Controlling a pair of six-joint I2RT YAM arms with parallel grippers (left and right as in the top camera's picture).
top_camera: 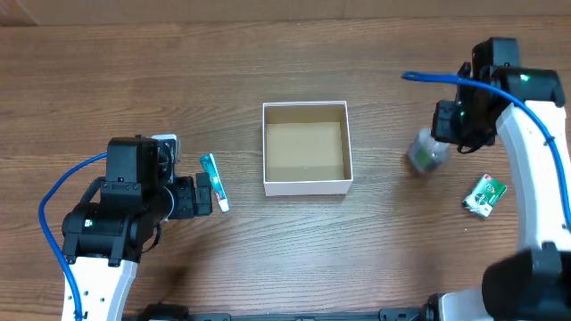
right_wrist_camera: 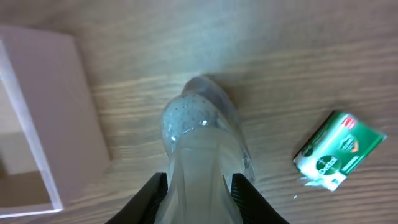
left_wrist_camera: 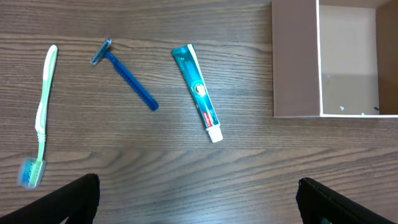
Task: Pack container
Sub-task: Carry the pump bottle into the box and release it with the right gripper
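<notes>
The container (top_camera: 305,185) is a square white box with a brown inside, empty, at the table's middle. It also shows in the left wrist view (left_wrist_camera: 295,62) and the right wrist view (right_wrist_camera: 56,93). My right gripper (right_wrist_camera: 199,180) is shut on a clear plastic bottle (right_wrist_camera: 198,124), held right of the container in the overhead view (top_camera: 426,152). My left gripper (left_wrist_camera: 199,199) is open and empty over bare table, near a teal toothpaste tube (left_wrist_camera: 199,93), which lies left of the container (top_camera: 214,182).
A blue razor (left_wrist_camera: 127,74) and a green-white toothbrush (left_wrist_camera: 40,118) lie left of the toothpaste, hidden under my left arm in the overhead view. A green soap packet (top_camera: 485,195) lies at the right, also in the right wrist view (right_wrist_camera: 339,149).
</notes>
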